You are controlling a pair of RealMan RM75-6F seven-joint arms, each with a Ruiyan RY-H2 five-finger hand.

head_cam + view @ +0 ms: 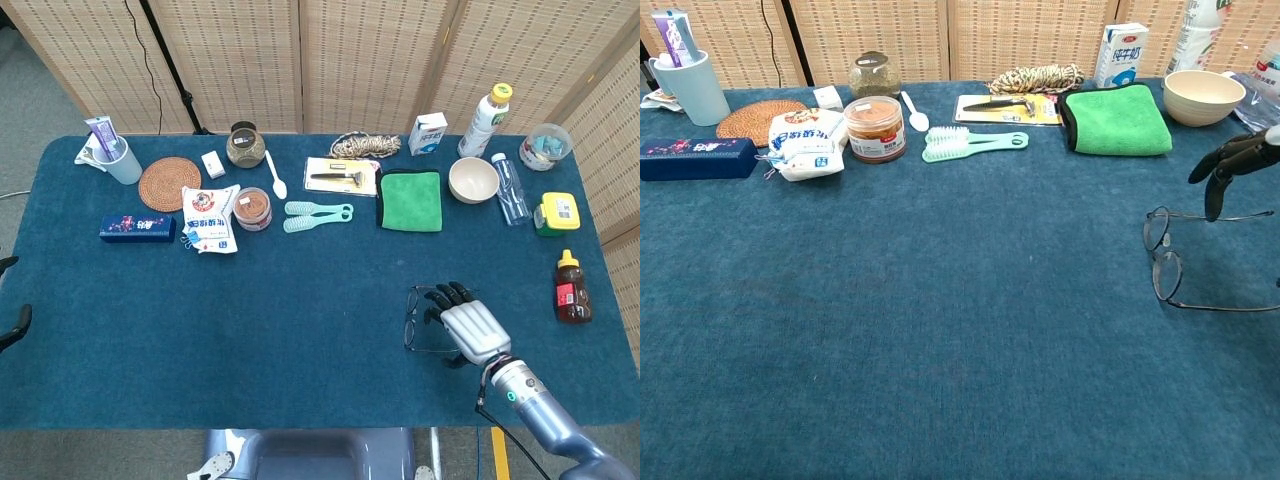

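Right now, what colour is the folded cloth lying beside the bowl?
The folded cloth is bright green with a dark edge; the chest view shows it best.

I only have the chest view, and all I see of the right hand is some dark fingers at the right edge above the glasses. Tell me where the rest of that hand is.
Observer: In the head view the right hand is over the arms of the glasses, palm down, its fingers reaching toward the lenses.
Operator: Is it holding the glasses?
Observer: No grip shows. The fingers are spread, and in your view they hang above the upper arm of the frame.
Operator: What is to the right of the hand, beyond my frame?
Observer: A brown squeeze bottle stands near the table's right edge, apart from the hand.
Operator: And the left hand?
Observer: The head view shows only its dark fingers, at the left edge.
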